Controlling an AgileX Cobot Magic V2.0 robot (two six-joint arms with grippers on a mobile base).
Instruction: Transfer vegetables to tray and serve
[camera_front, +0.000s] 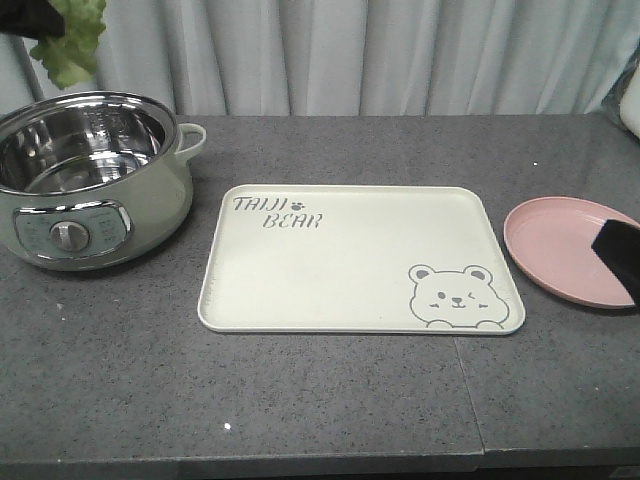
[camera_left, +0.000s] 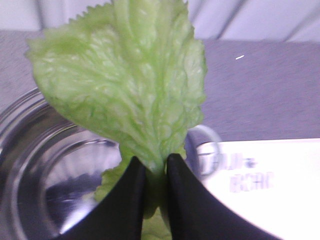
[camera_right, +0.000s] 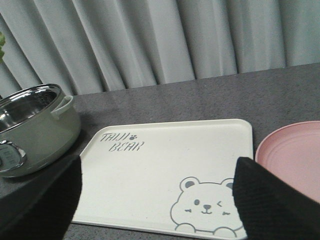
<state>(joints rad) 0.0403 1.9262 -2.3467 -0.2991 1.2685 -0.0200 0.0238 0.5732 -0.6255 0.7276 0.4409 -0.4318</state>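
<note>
Jaws of the left gripper are clamped tight on the lettuce, with black fingers either side of the pale stem. The leaf stands up and fans out broad and crinkly above them. Below the leaf in the left wrist view sits the pot, a shiny steel bowl. Its handle loops out just beside the lettered corner of the tray. From the front, the lettuce hangs high at top left, in the air above the pot's far rim and well apart from the tray. Only a dark scrap shows at the frame edge beside it, likely the gripper. Over to the right gripper: jaws wide apart, fingers low left and low right in its own view, and the tray's winking bear framed in the gap. The front view puts that gripper at the right edge, over the near side of the pink plate. It is hovering, not touching. The tray lies flat on the grey table, with the pot to its left and the plate just to its right, close but apart. A grey curtain hangs behind it all.
</note>
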